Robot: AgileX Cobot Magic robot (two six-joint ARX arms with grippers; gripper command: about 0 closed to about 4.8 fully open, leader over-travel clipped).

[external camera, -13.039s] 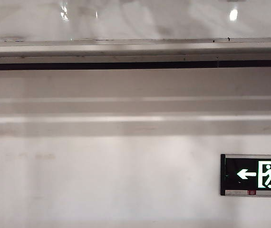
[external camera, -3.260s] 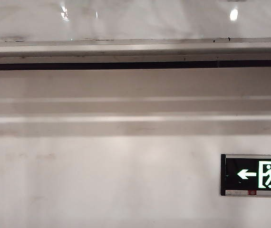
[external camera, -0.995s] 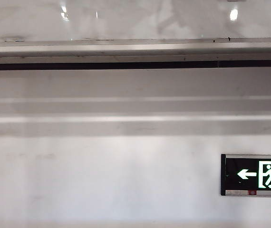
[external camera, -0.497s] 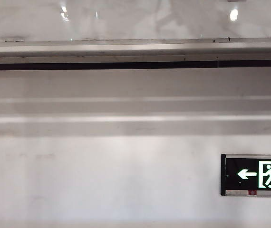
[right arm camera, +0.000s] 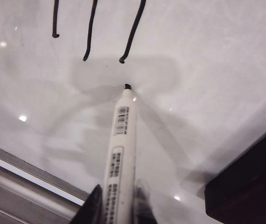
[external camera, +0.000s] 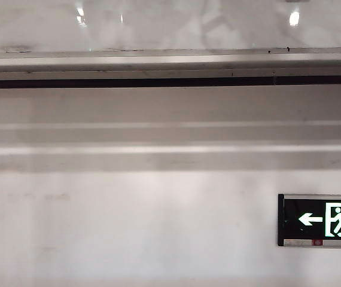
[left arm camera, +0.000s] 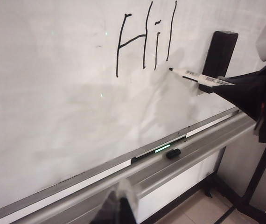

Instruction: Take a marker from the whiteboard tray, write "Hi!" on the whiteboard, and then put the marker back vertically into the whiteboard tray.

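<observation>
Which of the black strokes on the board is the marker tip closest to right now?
The last stroke, the exclamation mark's bar. The marker in the right gripper points just below its lower end; the other strokes lie farther off.

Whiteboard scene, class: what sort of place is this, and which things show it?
Probably a classroom or meeting room: a free-standing whiteboard with "Hi" handwritten, its tray below, and a lit green exit sign. The right gripper holds the marker against the board.
</observation>
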